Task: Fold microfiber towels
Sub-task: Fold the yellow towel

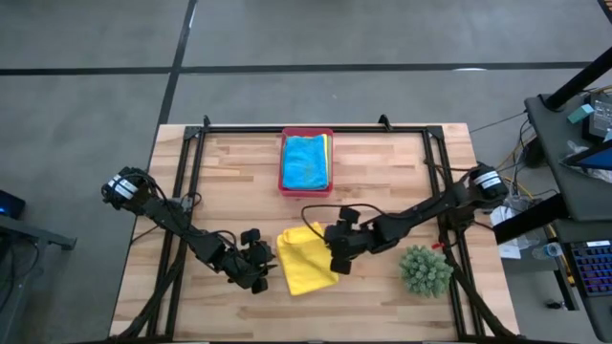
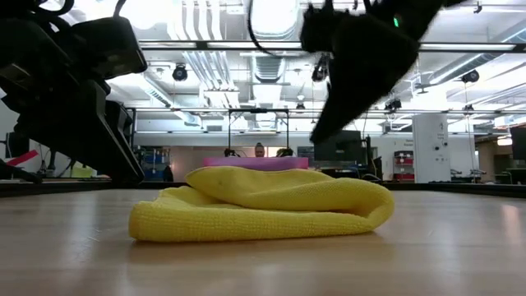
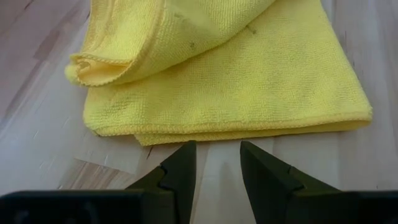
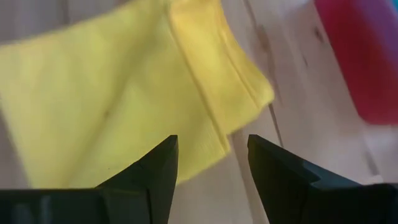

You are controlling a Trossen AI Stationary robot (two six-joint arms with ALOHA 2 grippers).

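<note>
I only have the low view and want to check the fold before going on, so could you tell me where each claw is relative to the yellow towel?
Observer: The left claw sits at the yellow towel's left edge, open and empty.
Operator: Thanks, and the right one?
Observer: The right claw is open over the towel's right edge, holding nothing.
Operator: Is anything in the tray?
Observer: Yes, a blue towel lies on top in the pink tray.

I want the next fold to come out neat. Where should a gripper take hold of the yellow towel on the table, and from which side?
Probably the loose folded-over corner of the yellow towel, at its far end toward the pink tray. That flap bulges up off the layer beneath. The right gripper, open beside it, could pinch it from the right.
</note>
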